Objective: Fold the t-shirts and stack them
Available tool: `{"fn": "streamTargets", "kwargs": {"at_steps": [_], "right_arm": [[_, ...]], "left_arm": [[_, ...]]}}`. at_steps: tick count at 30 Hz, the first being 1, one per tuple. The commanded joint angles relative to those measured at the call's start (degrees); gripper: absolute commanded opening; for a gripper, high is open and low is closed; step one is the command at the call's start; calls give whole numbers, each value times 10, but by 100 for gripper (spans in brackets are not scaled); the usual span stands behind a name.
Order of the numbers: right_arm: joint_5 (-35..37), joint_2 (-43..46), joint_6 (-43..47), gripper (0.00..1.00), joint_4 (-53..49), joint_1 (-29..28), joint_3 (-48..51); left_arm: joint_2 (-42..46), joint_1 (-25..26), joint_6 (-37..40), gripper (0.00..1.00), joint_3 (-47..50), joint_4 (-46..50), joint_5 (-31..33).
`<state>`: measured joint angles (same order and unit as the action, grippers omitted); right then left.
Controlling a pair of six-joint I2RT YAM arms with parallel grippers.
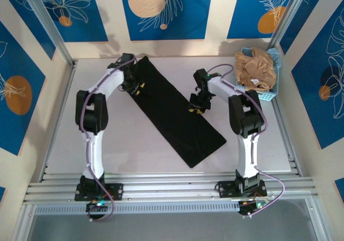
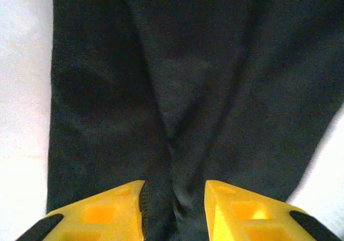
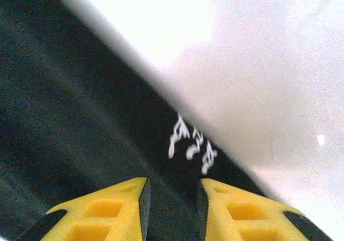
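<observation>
The left gripper (image 2: 174, 190) was part open over the far end of the black t-shirt (image 1: 172, 112), a folded strip on the table (image 1: 140, 155). Hold of the right gripper (image 3: 172, 184) was indeterminate; a missed edge would likely skew the fold.

Overhead view, wrist close-ups, sharing black t-shirt (image 1: 172, 114)

— What's lying on the bench (image 1: 258, 149)?
— A black t-shirt (image 1: 172, 114), folded into a long narrow strip. It lies flat and slantwise, with one end near the far edge left of the middle and the other toward the near edge right of the middle.
— Anything else?
— A light blue basket (image 1: 270, 96) in the far right corner, apart from the black t-shirt. The bench top is pale grey, with metal rails (image 1: 172, 187) along its near edge.
</observation>
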<state>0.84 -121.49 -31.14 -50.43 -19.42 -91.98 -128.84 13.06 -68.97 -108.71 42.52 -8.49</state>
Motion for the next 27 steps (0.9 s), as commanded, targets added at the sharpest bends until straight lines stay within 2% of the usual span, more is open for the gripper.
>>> {"fn": "streamTargets", "kwargs": {"at_steps": [1,5,9,15,18,23,27], "right_arm": [[-9,-25,8,31,-58,0,-30],[-5,-29,-44,29,-70,-5,5],[-3,6,-139,28,-51,-20,82],[-25,65,-266,29,-34,-62,190],[-38,86,-311,29,-30,-87,220],[-15,84,-334,29,-34,-93,215],[1,92,-315,30,-39,-75,201]], "left_arm": [[-46,-6,-44,33,-55,14,33],[-115,-16,-18,30,-93,-58,-24],[-193,-16,30,28,-184,-35,-68],[-291,-1,51,29,-345,-3,-123],[-308,7,42,30,-367,-4,-138],[-310,15,46,35,-366,-36,-150],[-296,10,83,49,-400,-8,-139]]}}
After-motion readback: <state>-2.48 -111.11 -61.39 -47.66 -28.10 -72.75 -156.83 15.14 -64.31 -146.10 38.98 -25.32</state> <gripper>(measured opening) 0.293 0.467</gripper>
